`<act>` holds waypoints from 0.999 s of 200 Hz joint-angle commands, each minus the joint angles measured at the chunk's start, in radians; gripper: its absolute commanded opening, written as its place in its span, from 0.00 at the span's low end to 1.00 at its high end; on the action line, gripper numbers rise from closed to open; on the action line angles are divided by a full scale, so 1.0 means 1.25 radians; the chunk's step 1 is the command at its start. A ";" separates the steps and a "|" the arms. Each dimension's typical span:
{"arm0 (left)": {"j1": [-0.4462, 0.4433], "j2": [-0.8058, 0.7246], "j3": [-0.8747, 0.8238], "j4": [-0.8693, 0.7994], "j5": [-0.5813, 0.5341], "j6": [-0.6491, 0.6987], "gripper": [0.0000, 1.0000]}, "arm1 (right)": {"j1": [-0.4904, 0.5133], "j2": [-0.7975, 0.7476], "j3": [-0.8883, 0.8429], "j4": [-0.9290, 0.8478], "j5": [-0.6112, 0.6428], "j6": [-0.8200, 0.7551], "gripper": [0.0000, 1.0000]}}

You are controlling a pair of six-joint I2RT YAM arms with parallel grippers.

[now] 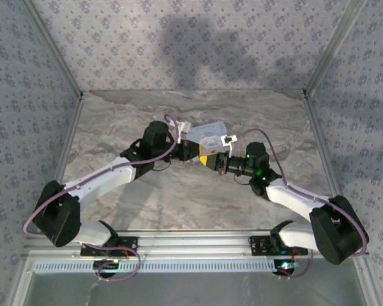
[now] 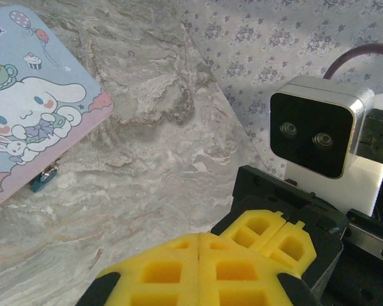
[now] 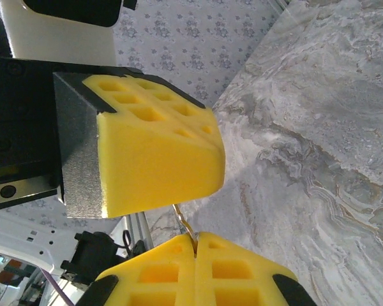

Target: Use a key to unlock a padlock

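Where the two arms meet over the middle of the marbled table [image 1: 147,204], their yellow-padded grippers sit tip to tip, just beside a pale blue tin [image 2: 32,95] printed with a white long-eared cartoon character. The left gripper [image 2: 198,255] has its fingers pressed together along a straight seam. The right gripper [image 3: 195,245] has its fingers closed as well, pinching a thin golden metal strip [image 3: 184,222] that pokes up from their seam to the lower edge of the left gripper's pad. The padlock [image 2: 43,177], tiny and blue with a silvery part, sits against the tin's edge, down at table level, apart from both grippers.
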 commanded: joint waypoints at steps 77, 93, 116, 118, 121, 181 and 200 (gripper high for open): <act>0.020 0.075 0.087 -0.123 -0.118 0.040 0.66 | -0.143 -0.156 0.000 -0.448 0.264 -0.114 0.00; 0.012 0.129 0.126 -0.147 -0.127 0.044 0.66 | -0.170 -0.190 0.011 -0.566 0.347 -0.135 0.00; -0.014 0.213 0.215 -0.238 -0.178 0.074 0.67 | -0.201 -0.219 0.027 -0.687 0.430 -0.161 0.00; -0.016 0.221 0.225 -0.247 -0.184 0.078 0.67 | -0.203 -0.220 0.028 -0.696 0.437 -0.163 0.00; -0.020 0.230 0.238 -0.263 -0.194 0.083 0.67 | -0.206 -0.221 0.030 -0.707 0.446 -0.166 0.00; -0.051 0.374 0.410 -0.437 -0.306 0.121 0.68 | -0.221 -0.223 0.027 -0.756 0.487 -0.177 0.00; -0.052 0.402 0.435 -0.456 -0.299 0.130 0.68 | -0.221 -0.223 0.027 -0.757 0.489 -0.180 0.00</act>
